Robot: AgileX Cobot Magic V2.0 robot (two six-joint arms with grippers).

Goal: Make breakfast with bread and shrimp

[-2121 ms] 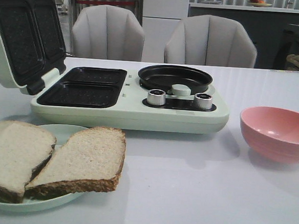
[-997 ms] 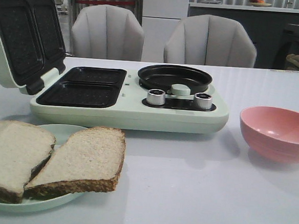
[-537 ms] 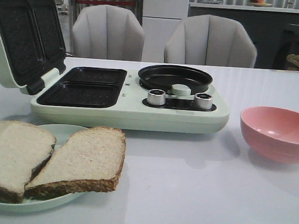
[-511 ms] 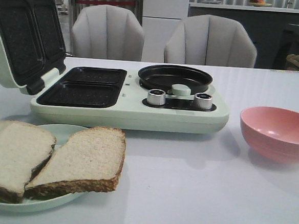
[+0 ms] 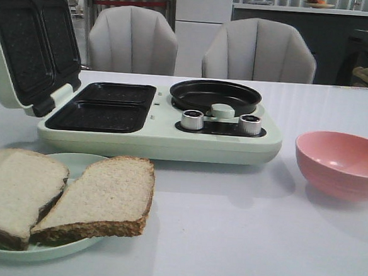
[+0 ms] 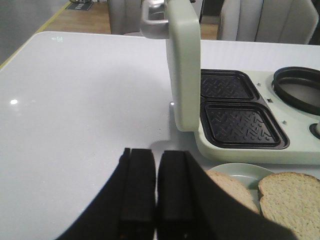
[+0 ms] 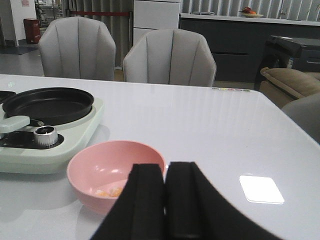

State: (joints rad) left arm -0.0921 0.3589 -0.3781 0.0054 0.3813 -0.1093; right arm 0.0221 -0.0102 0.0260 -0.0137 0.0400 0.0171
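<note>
You face a white table (image 5: 240, 243). The bread (image 5: 97, 198) lies on a plate (image 5: 75, 165) near left; what looks like shrimp (image 7: 110, 191) sits in the pink bowl (image 5: 343, 163) right. Two grey chairs (image 5: 133, 40) stand beyond. Left gripper (image 6: 156, 192) and right gripper (image 7: 165, 200) are both slightly open, empty.

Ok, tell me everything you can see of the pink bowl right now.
The pink bowl is round, smooth and matt, like plastic, standing upright on the white table to the right of the green cooker, apart from it. The right wrist view shows a few small orange shrimp on its bottom. Nothing else touches it.
</note>
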